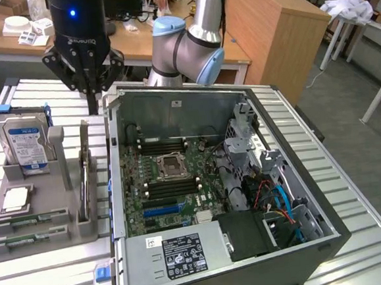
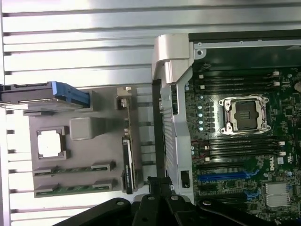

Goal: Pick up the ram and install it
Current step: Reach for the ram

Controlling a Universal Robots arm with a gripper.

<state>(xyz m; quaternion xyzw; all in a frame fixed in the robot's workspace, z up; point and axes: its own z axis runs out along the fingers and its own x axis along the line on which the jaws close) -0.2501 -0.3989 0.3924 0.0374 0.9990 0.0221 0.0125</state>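
Ribbed metal table (image 1: pixel 50 282) with an open computer case (image 1: pixel 168 108) on it; the ram (image 1: pixel 26 222) is not yet picked up and nothing is installed.

Exterior view: the gripper (image 1: pixel 93 100) hangs empty, fingers pressed together, toward the table's far edge, between the grey holder (image 1: pixel 43 203) and the case wall. The ram lies flat along the holder's near edge with a second green stick just beside it, well apart from the gripper. A hard drive (image 1: pixel 24 139) stands at the holder's far corner and a processor chip (image 1: pixel 15 199) sits between the two. The memory slots (image 1: pixel 171 185) look bare, so pickup and fitting both appear to remain. Wrist view: the gripper (image 2: pixel 157 182) sits over the gap between the holder (image 2: pixel 94 150) and the case (image 2: pixel 171 56), touching nothing. The ram (image 2: pixel 73 168) is untouched in its seat, near the chip (image 2: pixel 49 143), and the slots (image 2: pixel 240 147) look vacant.
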